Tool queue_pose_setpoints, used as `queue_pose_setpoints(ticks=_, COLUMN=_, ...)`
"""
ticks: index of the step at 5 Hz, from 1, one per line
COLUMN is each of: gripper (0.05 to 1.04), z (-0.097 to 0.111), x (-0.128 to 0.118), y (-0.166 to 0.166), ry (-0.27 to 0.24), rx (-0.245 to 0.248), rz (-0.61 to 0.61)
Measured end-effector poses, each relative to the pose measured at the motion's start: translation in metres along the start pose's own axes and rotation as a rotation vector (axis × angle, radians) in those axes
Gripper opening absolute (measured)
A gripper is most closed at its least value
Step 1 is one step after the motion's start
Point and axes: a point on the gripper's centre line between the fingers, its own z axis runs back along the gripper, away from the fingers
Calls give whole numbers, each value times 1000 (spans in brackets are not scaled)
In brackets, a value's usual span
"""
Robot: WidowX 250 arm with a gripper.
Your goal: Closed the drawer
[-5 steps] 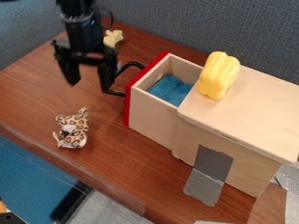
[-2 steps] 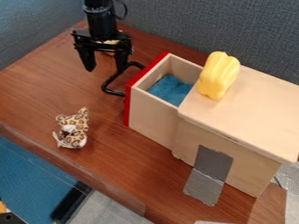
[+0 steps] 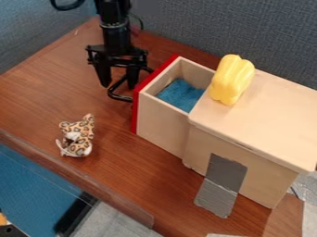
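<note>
Camera view. We see the wooden drawer (image 3: 162, 126) standing well out of its cabinet (image 3: 272, 115), its red front (image 3: 134, 115) toward the arm and a blue cloth (image 3: 180, 95) inside. The gripper (image 3: 118, 86) hangs at the black handle (image 3: 117, 96), its fingers spread well apart and pointing down; we see nothing held between them. One finger overlaps the handle, though we cannot tell whether they touch.

We judge the step in hand to be lining up for the closing push, with the closing itself undone. Should a finger hook inside the handle's loop, a sideways or backward move could drag the drawer further out. A push applied off-centre might skew the drawer and jam it against the cabinet walls. A jolt could rock the yellow object (image 3: 231, 79), which lies on the cabinet top near its front edge, and tip it into the open drawer. The spotted plush toy (image 3: 77, 136) lies apart from the handle, and we expect little trouble from it.
</note>
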Motion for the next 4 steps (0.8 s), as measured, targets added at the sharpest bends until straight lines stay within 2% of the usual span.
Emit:
queue_pose_setpoints(ticks=1, gripper=359, z=-7, x=-7, y=-4, ry=13, rx=-12, rz=2)
queue_pose_setpoints(ticks=2, gripper=202, z=-4, x=-26, y=-23, ry=28, rx=-46, rz=-46)
queue_pose_setpoints(ticks=4, gripper=171, z=-3, x=-36, y=-48, ry=14, rx=-69, rz=-89)
